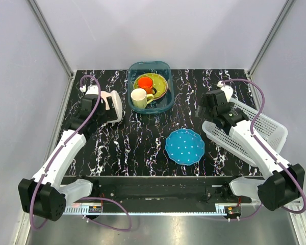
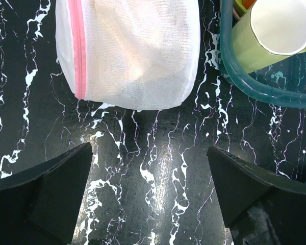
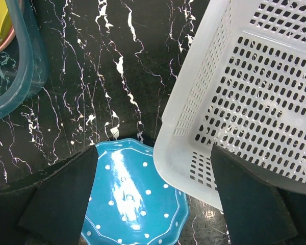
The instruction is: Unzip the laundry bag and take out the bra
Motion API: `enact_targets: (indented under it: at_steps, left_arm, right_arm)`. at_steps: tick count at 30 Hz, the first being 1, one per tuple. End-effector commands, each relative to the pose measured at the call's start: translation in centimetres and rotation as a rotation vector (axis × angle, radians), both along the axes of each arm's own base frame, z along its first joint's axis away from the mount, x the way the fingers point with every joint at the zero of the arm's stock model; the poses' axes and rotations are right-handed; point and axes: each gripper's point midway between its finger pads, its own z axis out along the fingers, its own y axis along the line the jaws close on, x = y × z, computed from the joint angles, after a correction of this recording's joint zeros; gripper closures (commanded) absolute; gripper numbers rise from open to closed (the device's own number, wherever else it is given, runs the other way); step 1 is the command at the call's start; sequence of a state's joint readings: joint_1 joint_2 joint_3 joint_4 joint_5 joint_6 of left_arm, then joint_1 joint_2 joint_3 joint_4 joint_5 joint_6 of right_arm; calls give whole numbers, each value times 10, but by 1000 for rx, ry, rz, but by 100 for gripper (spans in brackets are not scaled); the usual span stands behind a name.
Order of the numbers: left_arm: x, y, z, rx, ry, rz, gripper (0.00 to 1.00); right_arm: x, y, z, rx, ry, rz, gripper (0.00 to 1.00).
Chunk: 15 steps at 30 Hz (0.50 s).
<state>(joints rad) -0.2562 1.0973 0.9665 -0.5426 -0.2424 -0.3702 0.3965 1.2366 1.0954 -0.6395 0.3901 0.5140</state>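
The laundry bag [image 2: 132, 51] is a white mesh dome with a pink zipper [image 2: 79, 46] down its left side, zipped shut, on the black marble table. A faint beige tint [image 2: 153, 66] shows through the mesh; the bra is otherwise hidden inside. From above, the bag [image 1: 115, 105] lies at the left, beside the teal tub. My left gripper [image 2: 149, 153] is open and empty, just short of the bag and not touching it; it also shows in the top view [image 1: 103, 109]. My right gripper [image 3: 154, 153] is open and empty, above the blue plate's edge and the basket's corner [image 1: 212, 116].
A teal tub [image 1: 150, 93] at the back middle holds a cream mug, an orange cup and plates; its rim [image 2: 234, 76] is close right of the bag. A blue dotted plate [image 1: 185, 146] lies mid-table. A white perforated basket [image 1: 250, 130] stands tilted at the right.
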Motion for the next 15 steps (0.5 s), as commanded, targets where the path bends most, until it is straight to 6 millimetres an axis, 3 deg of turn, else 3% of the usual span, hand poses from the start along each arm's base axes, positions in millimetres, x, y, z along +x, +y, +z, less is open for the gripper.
enact_targets:
  at_steps: [1,5,6,10,15]
  left_arm:
    - [15,-4,9,-50,-58,24,1]
    - [30,15,10,-96,-39,111,1]
    - [35,30,13,-123,-32,150,1]
    - [50,44,22,-215,22,194,1]
    - [79,54,8,-218,56,239,1]
  right_arm:
    - [2,2,14,38,-64,-6,0]
    - [3,8,10,60,-50,13,0]
    - [3,9,11,66,-52,16,0]
    - [1,14,12,96,-63,33,0]
    - [1,21,10,139,-79,53,0]
